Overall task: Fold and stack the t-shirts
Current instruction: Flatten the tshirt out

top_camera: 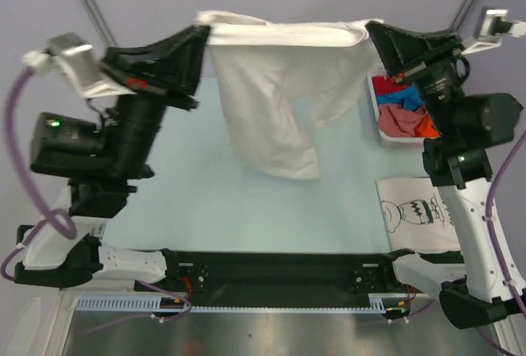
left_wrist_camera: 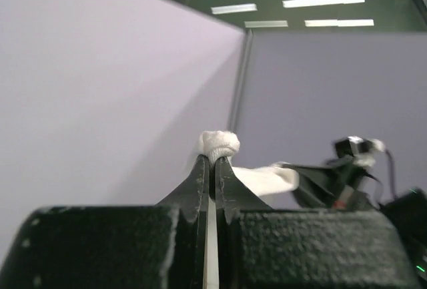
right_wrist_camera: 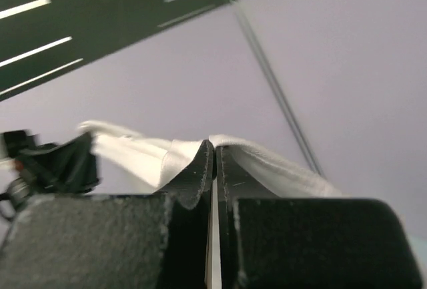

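Spanning the middle of the overhead view, the pale blue counter (top_camera: 246, 208) lies under a plain white shirt (top_camera: 271, 117) that hangs in the air over its far half. The top edge of that shirt is stretched in a line from left to right between the two arms. The rest droops in loose folds towards the middle of the counter; whether it touches the surface I cannot tell. A printed shirt (top_camera: 415, 212), white with black cartoon lines, lies folded flat at the near right. Beyond it, at the far right, a white basket (top_camera: 371, 108) holds a crumpled heap: a red shirt (top_camera: 386, 86), a blue shirt (top_camera: 407, 94), a pink shirt (top_camera: 399, 119) and an orange shirt (top_camera: 426, 128). The left claw (top_camera: 204, 34) is clamped on the left corner of the plain white shirt; its wrist view shows the fingertips (left_wrist_camera: 200, 172) pressed together with a knob of cloth standing up between them. The right claw (top_camera: 371, 34) is clamped on the right corner, with cloth spilling to both sides of its closed tips.
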Action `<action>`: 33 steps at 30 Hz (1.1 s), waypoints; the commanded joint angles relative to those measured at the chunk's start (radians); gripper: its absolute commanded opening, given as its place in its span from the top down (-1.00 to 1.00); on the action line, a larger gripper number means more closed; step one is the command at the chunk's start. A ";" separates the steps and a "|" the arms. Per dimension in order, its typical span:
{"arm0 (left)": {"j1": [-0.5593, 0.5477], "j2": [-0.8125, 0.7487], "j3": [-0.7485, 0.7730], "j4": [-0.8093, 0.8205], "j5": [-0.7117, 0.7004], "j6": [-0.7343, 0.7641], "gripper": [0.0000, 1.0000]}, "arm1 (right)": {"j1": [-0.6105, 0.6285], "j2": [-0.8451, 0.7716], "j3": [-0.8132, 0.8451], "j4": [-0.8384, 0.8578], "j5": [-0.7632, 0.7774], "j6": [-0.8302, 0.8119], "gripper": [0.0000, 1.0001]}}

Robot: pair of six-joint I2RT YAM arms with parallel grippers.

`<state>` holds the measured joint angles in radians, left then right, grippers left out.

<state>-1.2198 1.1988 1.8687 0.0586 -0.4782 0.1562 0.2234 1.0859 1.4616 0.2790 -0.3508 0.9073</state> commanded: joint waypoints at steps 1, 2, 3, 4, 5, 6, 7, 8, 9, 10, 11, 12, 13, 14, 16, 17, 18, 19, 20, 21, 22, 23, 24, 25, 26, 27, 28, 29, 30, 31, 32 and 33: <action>-0.012 -0.042 0.009 0.193 -0.028 0.208 0.99 | 0.069 0.024 0.129 0.060 0.131 -0.116 1.00; -0.012 -0.035 0.004 0.292 -0.074 0.260 0.99 | 0.073 0.084 0.164 0.055 0.137 -0.129 1.00; -0.012 -0.022 0.013 0.325 -0.126 0.307 0.99 | 0.074 0.123 0.249 0.051 0.125 -0.140 1.00; -0.012 0.019 0.082 0.333 -0.144 0.356 1.00 | 0.073 0.152 0.288 0.023 0.121 -0.140 1.00; -0.014 0.034 0.133 0.264 -0.142 0.347 0.99 | 0.073 0.193 0.330 0.008 0.107 -0.145 1.00; -0.014 0.048 0.179 0.213 -0.082 0.320 0.99 | 0.074 0.201 0.377 0.000 0.099 -0.171 1.00; -0.014 0.051 0.211 0.187 -0.053 0.262 0.99 | 0.076 0.201 0.387 -0.010 0.104 -0.192 1.00; -0.015 0.047 0.211 0.155 -0.031 0.228 0.99 | 0.077 0.183 0.388 -0.017 0.143 -0.209 1.00; -0.015 0.045 0.207 0.138 -0.016 0.197 0.99 | 0.077 0.172 0.385 -0.027 0.171 -0.231 1.00; -0.015 0.045 0.193 0.120 -0.010 0.131 0.99 | 0.077 0.157 0.387 -0.076 0.203 -0.290 1.00; -0.015 0.041 0.178 0.080 -0.002 0.099 1.00 | 0.077 0.145 0.382 -0.098 0.264 -0.321 1.00; -0.015 0.036 0.153 0.075 0.006 0.041 0.99 | 0.079 0.119 0.375 -0.115 0.294 -0.346 1.00; -0.015 0.038 0.114 0.064 -0.005 0.010 0.99 | 0.077 0.103 0.359 -0.159 0.329 -0.420 1.00; -0.015 0.051 0.113 0.003 -0.019 -0.027 0.99 | 0.077 0.092 0.355 -0.190 0.430 -0.450 1.00; -0.015 0.067 0.109 -0.101 -0.052 -0.136 0.99 | 0.079 0.056 0.347 -0.274 0.554 -0.545 1.00; -0.015 0.068 0.093 -0.115 -0.074 -0.177 0.99 | 0.077 0.039 0.341 -0.318 0.663 -0.577 1.00; -0.015 0.064 0.077 -0.129 -0.097 -0.258 0.99 | 0.077 0.005 0.330 -0.328 0.703 -0.609 1.00; -0.015 0.062 0.046 -0.141 -0.135 -0.292 0.99 | 0.077 -0.016 0.295 -0.313 0.754 -0.649 1.00; -0.015 0.061 0.028 -0.144 -0.151 -0.322 0.99 | 0.077 -0.033 0.284 -0.298 0.768 -0.668 1.00; -0.015 0.055 0.014 -0.141 -0.164 -0.361 0.99 | 0.077 -0.046 0.281 -0.290 0.780 -0.682 1.00; -0.015 0.051 -0.014 -0.131 -0.215 -0.375 0.99 | 0.079 -0.063 0.287 -0.290 0.797 -0.696 1.00; -0.015 0.051 -0.023 -0.131 -0.243 -0.412 0.99 | 0.077 -0.069 0.308 -0.290 0.800 -0.715 1.00; -0.015 0.047 -0.046 -0.122 -0.282 -0.441 0.99 | 0.077 -0.081 0.313 -0.246 0.805 -0.731 1.00; -0.015 0.041 -0.065 -0.103 -0.283 -0.442 0.99 | 0.077 -0.084 0.313 -0.227 0.806 -0.731 1.00; -0.014 0.030 -0.092 -0.079 -0.289 -0.475 0.99 | 0.077 -0.089 0.309 -0.206 0.802 -0.751 1.00; -0.014 0.018 -0.124 -0.057 -0.284 -0.489 0.99 | 0.077 -0.087 0.310 -0.161 0.800 -0.760 1.00; -0.014 0.007 -0.173 0.007 -0.277 -0.503 0.99 | 0.079 -0.069 0.315 -0.144 0.787 -0.765 1.00; -0.015 0.005 -0.184 0.012 -0.269 -0.518 0.99 | 0.079 -0.055 0.325 -0.136 0.771 -0.777 1.00; -0.017 0.007 -0.192 0.009 -0.263 -0.544 0.99 | 0.077 -0.037 0.345 -0.121 0.757 -0.780 1.00; -0.017 0.011 -0.197 -0.005 -0.258 -0.555 0.99 | 0.079 -0.012 0.347 -0.107 0.706 -0.774 1.00; -0.017 0.012 -0.203 -0.015 -0.254 -0.573 0.99 | 0.077 0.033 0.341 -0.056 0.672 -0.763 1.00; -0.015 0.010 -0.227 -0.025 -0.258 -0.576 0.99 | 0.076 0.067 0.324 -0.028 0.641 -0.754 1.00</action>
<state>-1.2449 1.2789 1.6642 0.0040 -0.6296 -0.3569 0.3176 1.0618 1.7645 0.0448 0.2615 0.2016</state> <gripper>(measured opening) 0.024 0.015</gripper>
